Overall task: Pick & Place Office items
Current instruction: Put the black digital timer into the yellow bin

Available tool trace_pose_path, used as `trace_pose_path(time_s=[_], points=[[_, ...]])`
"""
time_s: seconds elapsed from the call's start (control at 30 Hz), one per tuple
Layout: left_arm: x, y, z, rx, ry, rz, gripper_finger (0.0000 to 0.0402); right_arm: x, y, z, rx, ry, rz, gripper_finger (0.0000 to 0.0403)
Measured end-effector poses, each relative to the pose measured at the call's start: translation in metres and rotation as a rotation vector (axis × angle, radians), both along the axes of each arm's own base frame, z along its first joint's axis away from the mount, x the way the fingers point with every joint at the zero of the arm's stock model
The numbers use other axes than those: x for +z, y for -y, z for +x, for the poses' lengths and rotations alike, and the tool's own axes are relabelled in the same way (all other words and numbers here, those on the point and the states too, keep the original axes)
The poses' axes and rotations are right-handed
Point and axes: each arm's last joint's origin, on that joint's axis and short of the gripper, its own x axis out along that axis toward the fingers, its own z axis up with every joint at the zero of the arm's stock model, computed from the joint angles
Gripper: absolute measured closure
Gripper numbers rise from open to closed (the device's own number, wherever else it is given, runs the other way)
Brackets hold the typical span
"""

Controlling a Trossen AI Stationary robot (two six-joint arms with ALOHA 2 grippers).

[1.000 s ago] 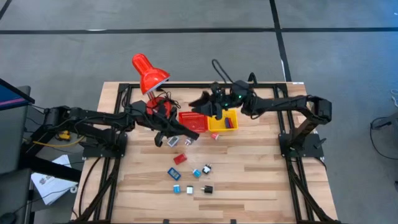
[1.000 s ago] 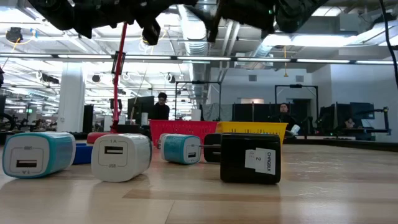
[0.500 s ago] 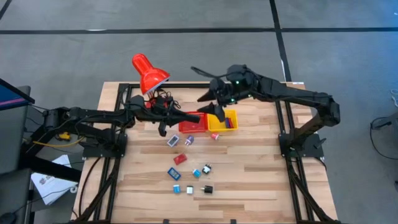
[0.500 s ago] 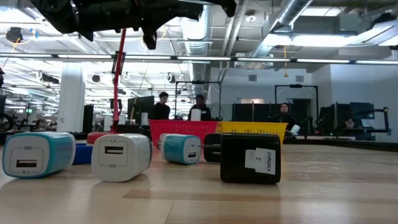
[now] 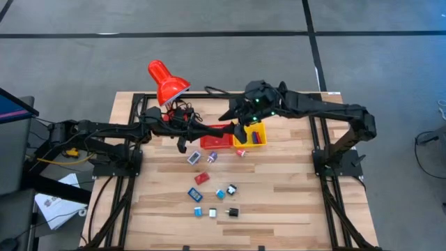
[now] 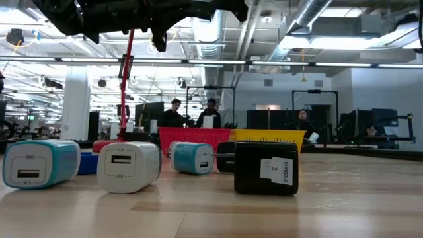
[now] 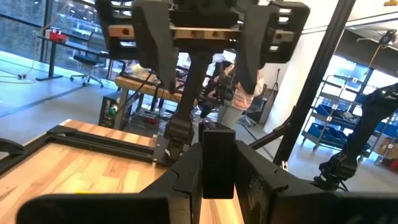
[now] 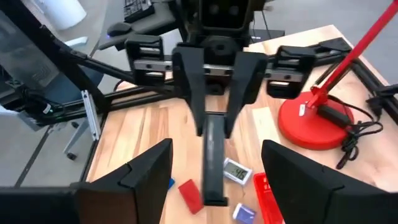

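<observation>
My left gripper [image 5: 204, 130] reaches in from the table's left and is shut on a black flat office item [image 8: 214, 163], high above the red mesh basket [image 5: 216, 141]. My right gripper [image 8: 216, 146] faces it from the right, open. Its fingers stand on either side of the item's free end without touching it. Several small chargers lie loose on the near half of the table: a red one [image 5: 202, 178], cyan ones [image 6: 39, 164], a white one [image 6: 129, 166] and a black one [image 6: 266, 168]. The yellow basket [image 5: 255, 137] stands beside the red one. My left gripper pinches the black item's one end [image 7: 217, 177] between its two fingers [image 8: 191, 93]. The fingers come about level from the table's left and lie along the item. The item sticks straight out past the fingertips toward my right gripper, lifted clear of basket and table.
A red desk lamp [image 5: 167, 82] with its round base [image 8: 314, 121] and a cable stands at the far left, close behind my left arm. Black frame rails [image 5: 139, 104] edge the table. People stand in the room beyond the far edge.
My right gripper has tipped up from pointing down to slanting at my left gripper, staying open. My left gripper has swung a little toward the far edge with the black item, then kept still.
</observation>
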Motion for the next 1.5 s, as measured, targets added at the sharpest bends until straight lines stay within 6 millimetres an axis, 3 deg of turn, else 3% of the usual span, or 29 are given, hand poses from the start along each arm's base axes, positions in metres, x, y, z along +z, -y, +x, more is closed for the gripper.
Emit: trace_pose_path(time_s=[0.1,0.23,0.87,1.03,1.3,1.5], points=[[0.001,0.0,0.0,0.0,0.011,0.002,0.0336,-0.003,-0.002,0.001,0.006,-0.017,0.002,0.0167],[0.002,0.0,0.0,0.0,0.019,0.005,0.0336,-0.024,-0.006,0.013,0.023,-0.098,0.016,0.0179],[0.001,0.0,0.0,-0.005,0.009,-0.008,0.0336,-0.024,-0.006,0.021,0.027,-0.059,0.018,0.0299],[0.001,0.0,0.0,-0.006,0.013,-0.003,0.0335,-0.025,-0.007,0.021,0.025,-0.065,0.022,0.0347],[0.002,0.0,0.0,-0.002,0.018,-0.018,0.0299,-0.025,-0.006,0.021,-0.02,-0.085,0.098,0.0357],[0.008,0.001,-0.005,0.011,0.045,-0.009,0.0235,-0.035,-0.011,0.014,-0.136,-0.226,0.155,0.0357]])
